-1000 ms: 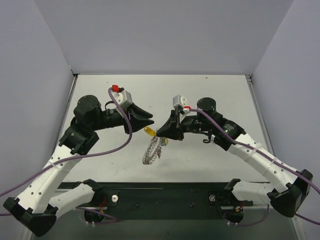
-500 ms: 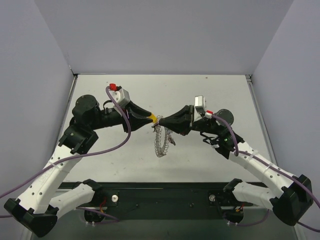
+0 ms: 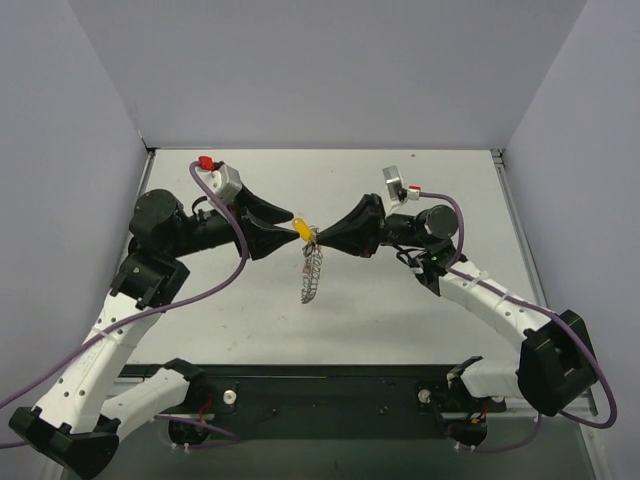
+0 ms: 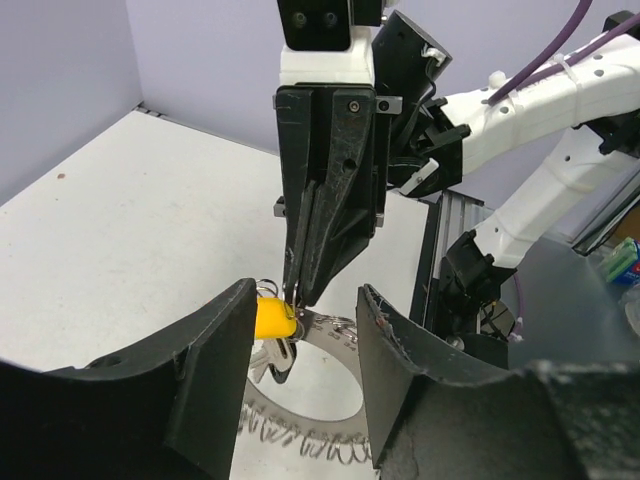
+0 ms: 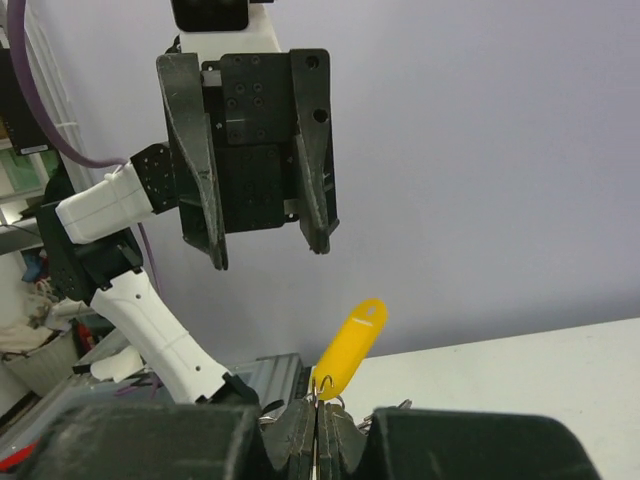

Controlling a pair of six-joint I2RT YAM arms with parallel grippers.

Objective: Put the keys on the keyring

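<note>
My right gripper (image 3: pixel 320 239) is shut on a thin wire end of the keyring (image 3: pixel 311 273), a silvery coiled loop that hangs below it above the table. A yellow-headed key (image 3: pixel 300 228) sticks out at the pinch point, with other small keys (image 4: pixel 268 358) dangling under it. Facing it, my left gripper (image 3: pixel 291 227) stands open just short of the yellow head (image 4: pixel 273 318), which touches neither finger. In the right wrist view the yellow head (image 5: pixel 350 345) rises from my shut right gripper (image 5: pixel 317 415), and the open left gripper (image 5: pixel 265 252) hangs beyond it.
The white table (image 3: pixel 400 310) lies below both grippers, walled by pale panels on three sides. A black rail (image 3: pixel 330 390) with the arm bases runs along the near edge. Purple cables (image 3: pixel 240 250) loop beside each arm.
Both grippers have risen and come tip to tip. The left jaws have widened and are clear of the yellow head. The keyring now hangs straight down from the right gripper.
</note>
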